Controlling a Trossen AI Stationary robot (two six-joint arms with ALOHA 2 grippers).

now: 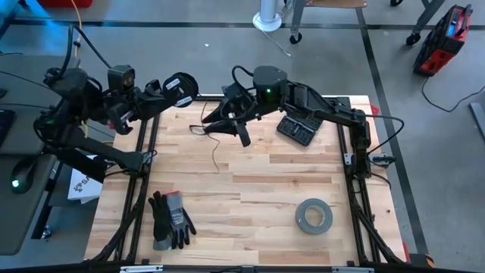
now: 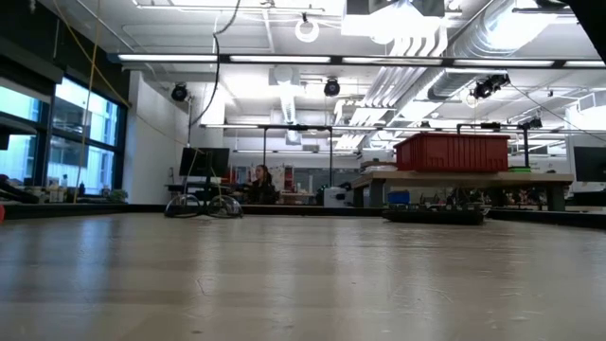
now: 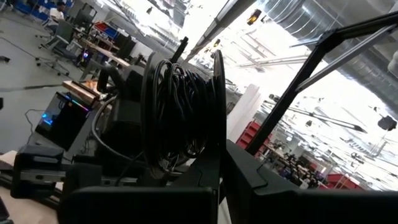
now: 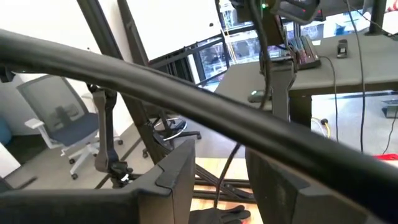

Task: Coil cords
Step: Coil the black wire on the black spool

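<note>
A small round black spool, wound with thin dark cord, hangs in the air over the table's far left corner, with my left gripper shut on it. From there a thin cord trails down onto the wood. My right gripper stands level over the far middle of the table, pointing toward the spool, its fingers open. In the right wrist view the cord runs through the gap between those fingers; I cannot tell whether it touches them. My left gripper pinches one flange of the spool at its rim, between its two fingers. The fingers come level from the table's left. The spool is lifted clear of the table and stands on edge beyond the fingertips, its windings loose.
A pair of black and grey gloves lies near the front left. A grey tape roll lies at the front right. A black keypad-like box sits under my right arm. Dark frame rails border the table.
</note>
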